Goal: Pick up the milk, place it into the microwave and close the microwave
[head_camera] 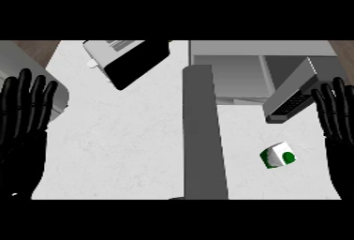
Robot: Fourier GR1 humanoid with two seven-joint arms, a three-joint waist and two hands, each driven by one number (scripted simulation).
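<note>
While the milk carton (278, 156) sits on the white counter (124, 145) below the open microwave (235, 70), nothing touches it. Both the left hand (24, 117) and the right hand (337, 126) rest at the edges, fingers straight, holding nothing.

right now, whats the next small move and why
Probably bring the right hand left and down toward the milk carton. The carton stands alone on the counter, untouched, nearer that hand than the left hand. Both hands rest open at the edges, fingers straight, and the microwave door already looks open.
</note>
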